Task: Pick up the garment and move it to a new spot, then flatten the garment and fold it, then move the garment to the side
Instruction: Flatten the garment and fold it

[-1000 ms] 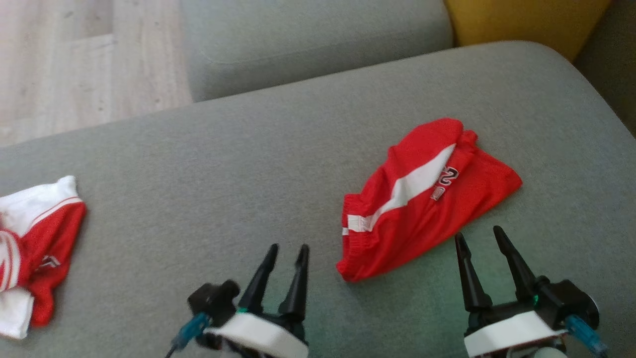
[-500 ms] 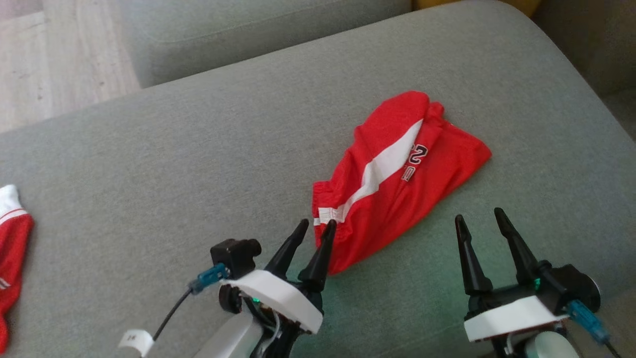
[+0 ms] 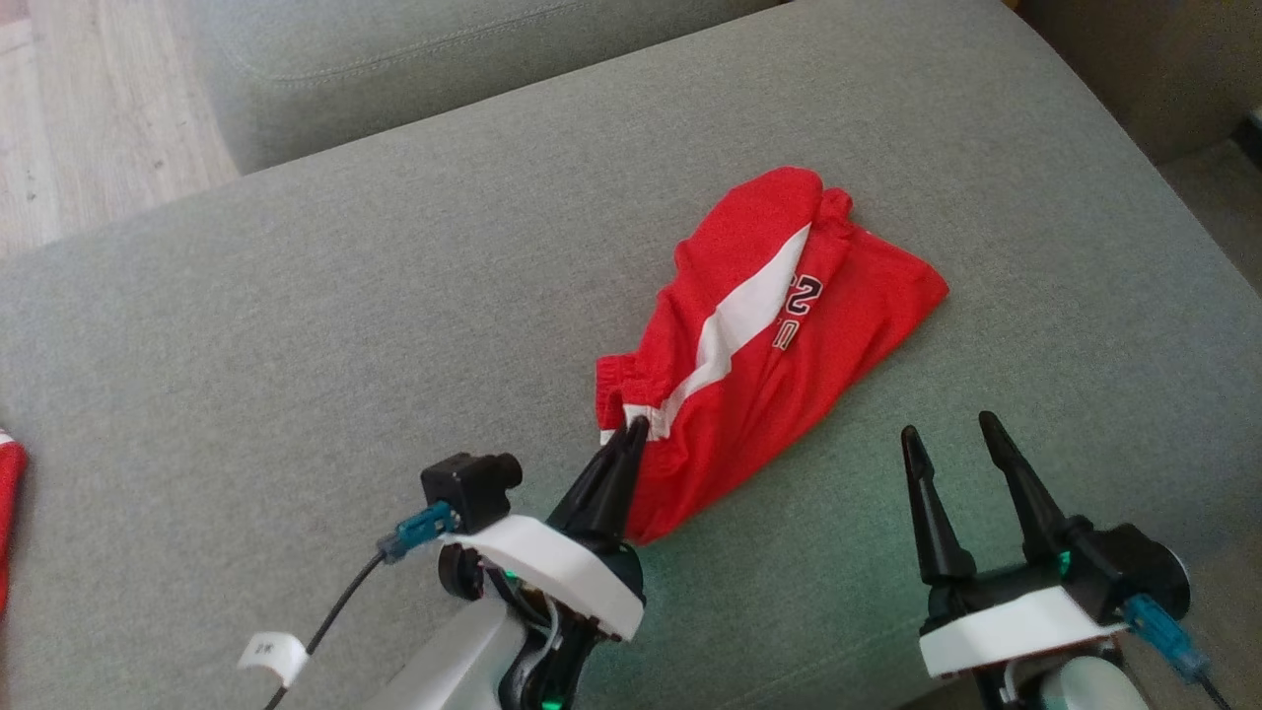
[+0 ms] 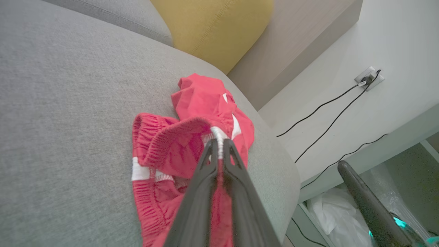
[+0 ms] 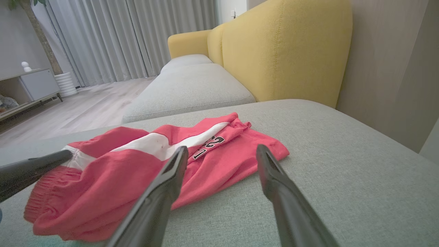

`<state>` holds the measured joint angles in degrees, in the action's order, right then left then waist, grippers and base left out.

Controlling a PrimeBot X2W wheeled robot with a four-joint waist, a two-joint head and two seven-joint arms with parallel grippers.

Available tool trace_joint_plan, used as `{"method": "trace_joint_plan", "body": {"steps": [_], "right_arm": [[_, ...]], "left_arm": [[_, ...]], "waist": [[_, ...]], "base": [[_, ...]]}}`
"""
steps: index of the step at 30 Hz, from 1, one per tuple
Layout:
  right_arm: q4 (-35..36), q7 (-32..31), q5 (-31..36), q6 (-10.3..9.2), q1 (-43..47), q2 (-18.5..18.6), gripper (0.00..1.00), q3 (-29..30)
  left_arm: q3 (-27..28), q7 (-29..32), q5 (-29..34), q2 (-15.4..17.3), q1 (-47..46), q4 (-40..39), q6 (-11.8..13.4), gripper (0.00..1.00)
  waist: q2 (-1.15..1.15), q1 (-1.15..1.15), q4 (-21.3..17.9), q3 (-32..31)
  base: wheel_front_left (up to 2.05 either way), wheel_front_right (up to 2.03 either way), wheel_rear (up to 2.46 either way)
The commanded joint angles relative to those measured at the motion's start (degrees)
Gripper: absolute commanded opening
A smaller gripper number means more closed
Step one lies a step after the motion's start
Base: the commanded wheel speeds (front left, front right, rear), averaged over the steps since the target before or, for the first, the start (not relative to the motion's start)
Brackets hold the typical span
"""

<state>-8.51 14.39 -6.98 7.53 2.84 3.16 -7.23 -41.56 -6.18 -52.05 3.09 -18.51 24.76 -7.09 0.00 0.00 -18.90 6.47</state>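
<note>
This is a home living room. A grey fabric sofa (image 5: 343,154) with a mustard-yellow backrest (image 5: 284,51) stands on pale wood-plank flooring (image 5: 85,106). Beyond the sofa hang floor-length grey curtains (image 5: 120,34), a low sideboard (image 5: 34,84) and a ribbed white planter (image 5: 64,84); beside the sofa, a wall socket (image 4: 368,77) holds a plugged-in cable.

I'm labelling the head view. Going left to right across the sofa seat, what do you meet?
A second red garment at the edge → left gripper, shut on the waistband → red shorts → right gripper, open.
</note>
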Motion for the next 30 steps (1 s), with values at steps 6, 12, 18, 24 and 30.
{"method": "trace_joint_plan", "body": {"steps": [6,12,18,24,30], "right_arm": [[2.2,0.6,-0.1,-0.04,-2.2,0.2,1.00,-0.6],[2.4,0.6,-0.2,-0.04,-1.6,0.1,1.00,-0.4],[2.8,0.6,-0.7,-0.04,-1.2,0.0,1.00,-0.3],[2.9,0.6,-3.3,-0.04,-1.7,-0.1,1.00,-1.4],[0.3,0.6,-8.3,-0.04,-7.5,3.3,1.00,-6.5]], "left_arm": [[1.4,-2.3,-0.9,0.3,-3.2,-1.7,-0.3,0.00],[4.5,-5.3,-0.7,4.6,-4.7,-7.1,-0.3,0.00],[10.6,-4.1,-0.4,13.2,-6.5,-18.6,2.2,0.00],[15.4,-0.2,-1.5,21.9,-3.7,-22.3,5.8,0.00],[16.4,0.1,-1.4,24.1,-1.1,-20.9,7.7,0.00]], "waist": [[0.00,0.00,0.9,0.1],[0.00,0.00,4.4,-0.7],[0.00,0.00,8.4,-1.7],[0.00,0.00,11.6,-1.9],[0.00,0.00,15.0,-0.5]], "base": [[0.00,0.00,0.00],[0.00,0.00,0.00],[0.00,0.00,0.00],[0.00,0.00,0.00],[0.00,0.00,0.00]]}}
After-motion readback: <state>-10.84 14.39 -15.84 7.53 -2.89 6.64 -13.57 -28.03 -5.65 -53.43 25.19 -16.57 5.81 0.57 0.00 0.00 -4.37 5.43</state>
